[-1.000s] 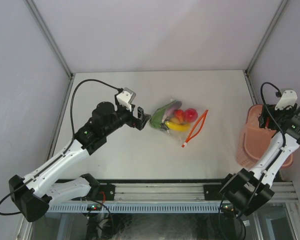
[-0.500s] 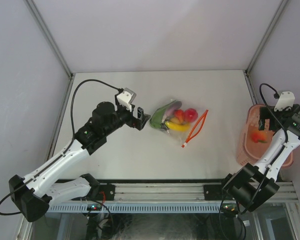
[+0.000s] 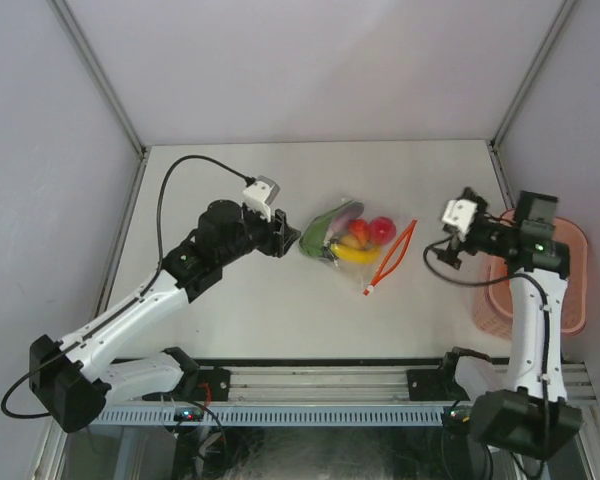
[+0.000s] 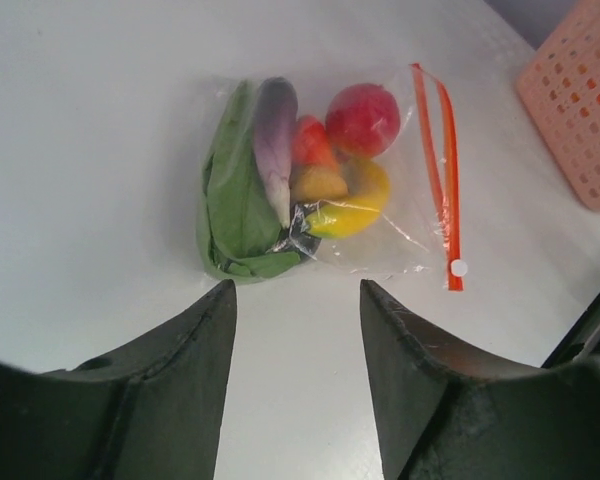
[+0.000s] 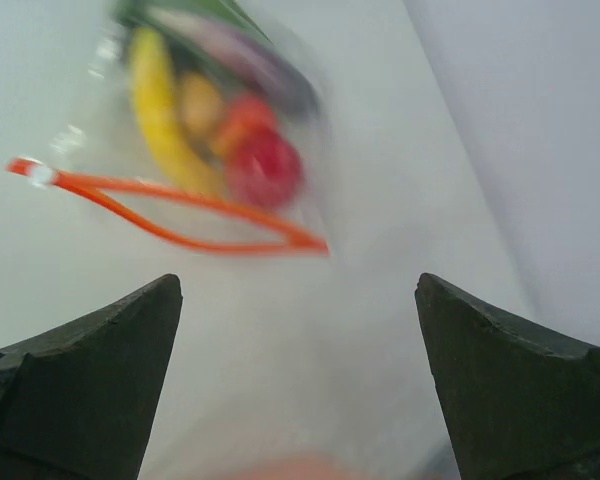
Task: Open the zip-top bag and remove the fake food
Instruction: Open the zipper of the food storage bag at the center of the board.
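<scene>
My left claw [image 3: 287, 238], half open, sits well above the closed end of the zip-top bag [image 3: 376, 256], fake food [image 3: 352, 235] inside. My right claw [image 3: 445, 250], spread wide, faces its zip strip [image 3: 393, 254] from farther off.

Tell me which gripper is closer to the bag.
Left. The left gripper is well above the bag's closed end, by the green vegetable. The right gripper faces the zip strip from across a gap of table.
</scene>
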`<state>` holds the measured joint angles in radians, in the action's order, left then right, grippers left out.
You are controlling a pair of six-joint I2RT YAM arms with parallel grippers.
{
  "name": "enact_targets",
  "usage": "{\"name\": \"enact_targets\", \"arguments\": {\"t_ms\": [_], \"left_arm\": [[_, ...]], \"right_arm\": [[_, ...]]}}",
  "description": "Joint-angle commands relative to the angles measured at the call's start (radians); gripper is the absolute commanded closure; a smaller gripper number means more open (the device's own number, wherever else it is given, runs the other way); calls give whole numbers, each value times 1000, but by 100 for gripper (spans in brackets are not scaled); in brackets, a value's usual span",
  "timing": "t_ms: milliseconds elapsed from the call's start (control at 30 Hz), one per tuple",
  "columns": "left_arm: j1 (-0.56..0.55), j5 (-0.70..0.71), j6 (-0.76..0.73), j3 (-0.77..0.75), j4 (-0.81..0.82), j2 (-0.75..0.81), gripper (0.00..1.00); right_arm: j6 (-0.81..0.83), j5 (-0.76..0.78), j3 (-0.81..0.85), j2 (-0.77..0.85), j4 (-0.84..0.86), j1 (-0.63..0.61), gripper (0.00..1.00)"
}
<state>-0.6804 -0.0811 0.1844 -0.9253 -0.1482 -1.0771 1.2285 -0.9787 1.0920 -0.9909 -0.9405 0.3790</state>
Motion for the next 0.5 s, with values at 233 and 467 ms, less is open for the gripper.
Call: {"name": "enact_targets", "arguments": {"t_ms": [233, 467], "left_arm": [[42, -63, 391, 321, 219, 36, 44], [47, -68, 482, 468, 338, 97, 43]], "right_arm": [[574, 151, -53, -276, 200, -444, 1], [713, 288, -94, -366, 259, -496, 2]]}}
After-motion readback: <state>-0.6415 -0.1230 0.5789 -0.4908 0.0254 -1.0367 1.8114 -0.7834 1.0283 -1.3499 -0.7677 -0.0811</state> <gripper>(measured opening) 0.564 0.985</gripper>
